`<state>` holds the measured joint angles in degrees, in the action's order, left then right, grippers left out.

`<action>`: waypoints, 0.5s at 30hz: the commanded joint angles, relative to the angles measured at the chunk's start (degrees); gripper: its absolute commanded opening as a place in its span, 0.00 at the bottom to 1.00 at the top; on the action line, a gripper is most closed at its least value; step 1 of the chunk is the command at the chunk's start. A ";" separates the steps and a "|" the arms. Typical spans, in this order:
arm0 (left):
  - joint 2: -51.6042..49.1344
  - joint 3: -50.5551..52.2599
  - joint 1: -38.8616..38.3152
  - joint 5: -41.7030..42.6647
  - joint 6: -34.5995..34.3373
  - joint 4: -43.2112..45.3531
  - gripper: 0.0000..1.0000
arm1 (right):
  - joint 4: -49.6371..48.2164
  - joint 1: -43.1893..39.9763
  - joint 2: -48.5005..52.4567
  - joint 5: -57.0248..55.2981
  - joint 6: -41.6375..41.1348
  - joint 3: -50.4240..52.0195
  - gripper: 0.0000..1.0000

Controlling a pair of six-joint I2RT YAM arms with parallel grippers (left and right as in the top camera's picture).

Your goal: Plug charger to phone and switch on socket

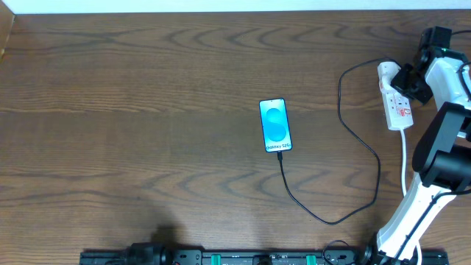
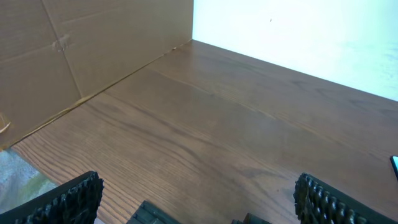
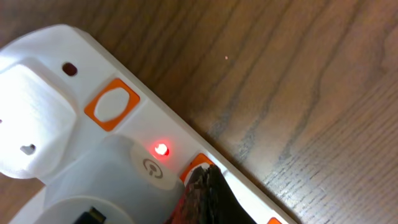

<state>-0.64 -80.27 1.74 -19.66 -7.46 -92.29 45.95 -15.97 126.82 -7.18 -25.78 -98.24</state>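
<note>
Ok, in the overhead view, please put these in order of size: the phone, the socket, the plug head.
Largest: phone and socket, about alike, and the socket is partly covered, so I do not rank them.
Smallest: plug head.

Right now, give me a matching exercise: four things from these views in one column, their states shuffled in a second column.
Things:
1. phone
2. power strip's indicator light
3. left gripper
4. right gripper

States:
A. shut
B. glowing red
C. open wide
D. screen lit blue

Pairs: 1-D, 2-B, 3-C, 4-A
</note>
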 commanded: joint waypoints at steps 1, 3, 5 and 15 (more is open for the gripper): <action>0.48 0.07 0.24 -0.55 -0.26 -4.48 0.98 | 0.33 5.01 1.53 8.22 2.25 1.64 0.01; 0.48 0.07 0.24 -0.55 -0.26 -4.48 0.98 | 0.83 5.62 1.11 8.22 2.99 1.57 0.01; 0.48 0.07 0.24 -0.55 -0.26 -4.48 0.98 | 1.79 5.90 0.24 8.20 3.21 1.46 0.01; 0.48 0.07 0.24 -0.55 -0.26 -4.48 0.98 | 4.63 4.37 -10.12 -0.44 4.79 1.46 0.01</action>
<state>-0.64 -80.27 1.74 -19.66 -7.46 -92.29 50.96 -11.70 122.85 -6.68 -22.28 -96.31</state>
